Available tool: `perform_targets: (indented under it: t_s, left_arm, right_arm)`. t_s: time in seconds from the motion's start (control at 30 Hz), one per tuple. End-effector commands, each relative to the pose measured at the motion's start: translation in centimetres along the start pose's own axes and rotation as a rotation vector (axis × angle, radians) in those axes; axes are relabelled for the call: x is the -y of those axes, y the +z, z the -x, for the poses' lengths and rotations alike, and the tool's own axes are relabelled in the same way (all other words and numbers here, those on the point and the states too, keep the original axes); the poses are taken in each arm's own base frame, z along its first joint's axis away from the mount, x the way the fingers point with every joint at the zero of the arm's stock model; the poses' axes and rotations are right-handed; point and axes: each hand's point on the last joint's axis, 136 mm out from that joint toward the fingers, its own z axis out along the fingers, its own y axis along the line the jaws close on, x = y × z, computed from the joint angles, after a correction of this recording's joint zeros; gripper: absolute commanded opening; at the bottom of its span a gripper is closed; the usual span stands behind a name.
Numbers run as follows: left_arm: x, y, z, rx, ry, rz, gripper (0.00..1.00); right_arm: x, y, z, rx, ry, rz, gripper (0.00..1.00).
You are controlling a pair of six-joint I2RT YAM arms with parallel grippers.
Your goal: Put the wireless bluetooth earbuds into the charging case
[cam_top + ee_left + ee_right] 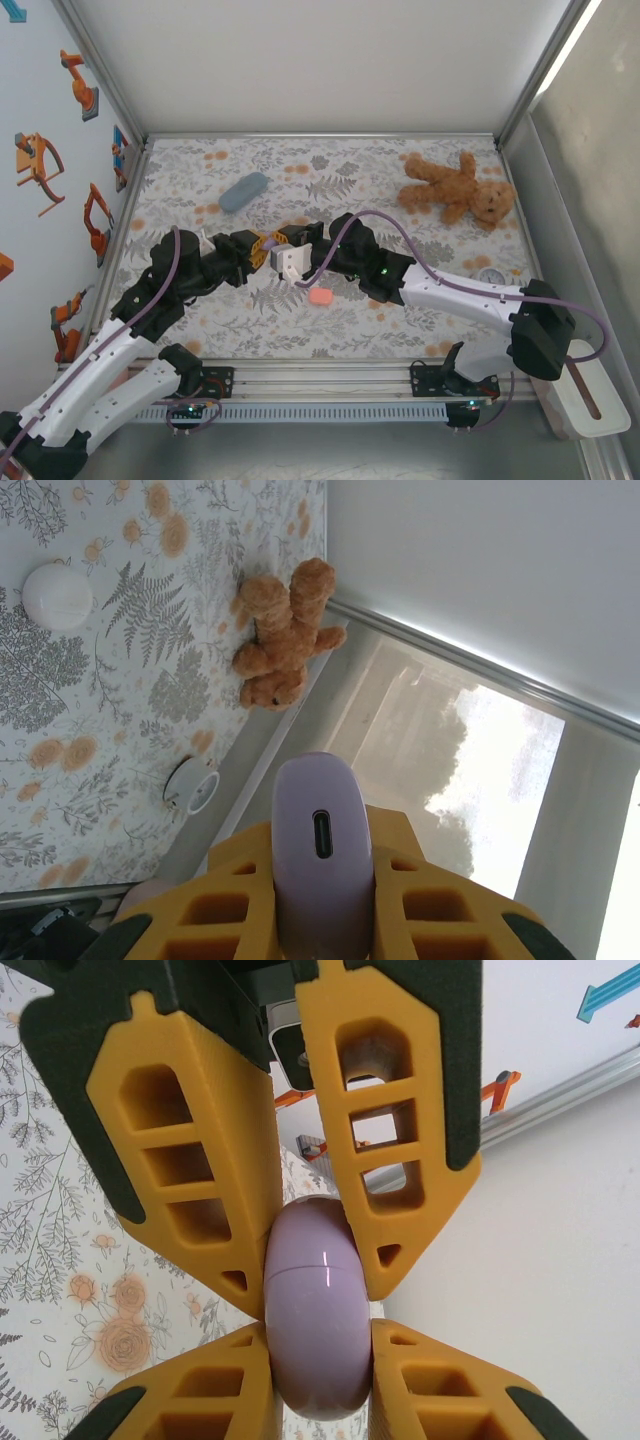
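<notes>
A lilac charging case (318, 810) with its lid shut is held in the air over the middle of the table. My left gripper (320, 865) is shut on it, the charging port facing the left wrist camera. My right gripper (318, 1355) is shut on the other end of the same case (315, 1300), its yellow fingers pressed against both sides. The left gripper's fingers (195, 1170) show above, gripping the case's far end. In the top view the two grippers (264, 247) (292, 260) meet tip to tip. The earbuds are out of view.
A salmon-pink case (320, 296) lies just in front of the grippers. A blue-grey case (243, 190) lies at the back left. A teddy bear (455, 187) is at the back right. A white round case (58, 595) and a small white round object (490, 275) lie on the flowered cloth.
</notes>
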Motion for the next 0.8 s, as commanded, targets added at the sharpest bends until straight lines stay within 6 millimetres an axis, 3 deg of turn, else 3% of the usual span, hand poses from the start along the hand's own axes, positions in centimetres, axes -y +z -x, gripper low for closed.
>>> perform_targets:
  t_s: [0.0,0.17,0.4,0.5,0.63,0.77]
  left_arm:
    - [0.8,-0.5,-0.4,-0.004,-0.032,-0.022,0.15]
    - [0.8,-0.5,0.0,0.015,-0.014,-0.038,0.50]
    - [0.1,-1.4,1.0,0.062,0.123,-0.010,0.61]
    - [-0.5,-2.6,2.4,0.132,0.318,0.049,0.62]
    - [0.5,-4.3,3.6,0.212,0.759,0.151,0.63]
    - [2.0,-3.5,2.8,0.142,1.202,0.189,0.63]
  right_arm:
    - [0.9,-0.3,0.5,0.004,0.019,-0.034,0.20]
    - [0.6,-0.6,-0.1,-0.032,0.047,-0.013,0.19]
    - [0.0,-1.9,-2.4,-0.152,0.137,0.049,0.19]
    - [-0.4,-3.2,-4.1,-0.252,0.214,0.097,0.19]
    - [-0.9,-5.6,-6.2,-0.401,0.321,0.147,0.18]
    - [-1.2,-7.8,-7.0,-0.474,0.415,0.186,0.18]
